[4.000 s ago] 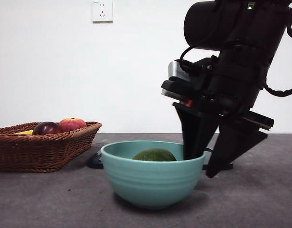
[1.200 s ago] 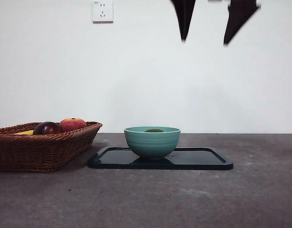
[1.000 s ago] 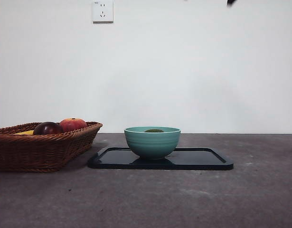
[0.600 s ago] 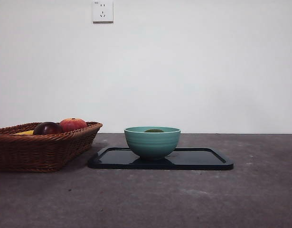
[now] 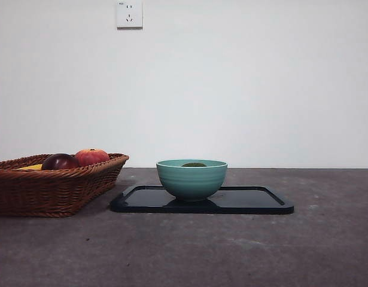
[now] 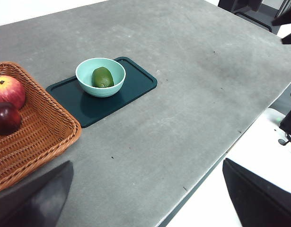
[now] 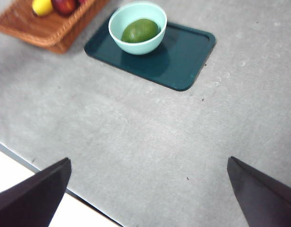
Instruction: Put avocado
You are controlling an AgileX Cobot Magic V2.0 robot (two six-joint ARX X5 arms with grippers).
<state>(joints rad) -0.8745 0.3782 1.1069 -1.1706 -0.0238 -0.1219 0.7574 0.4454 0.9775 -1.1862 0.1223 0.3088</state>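
The avocado point(image 7: 139, 30) lies on its side in the bowl point(image 7: 118, 21), which stands on the tray point(image 7: 183, 56), right of the basket point(image 5: 52, 188). Both grippers hang high above the table, jaws spread wide, holding nothing. The fruit looks light, firm and smooth-skinned, likely to roll; I judge a grip across its narrow middle from above safest, inside the bowl's rim.

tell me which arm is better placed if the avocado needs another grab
Neither clearly. The avocado lies in the bowl on the tray, and both grippers are open and pulled back high above the table. The right wrist view looks somewhat closer, so right, marginally.
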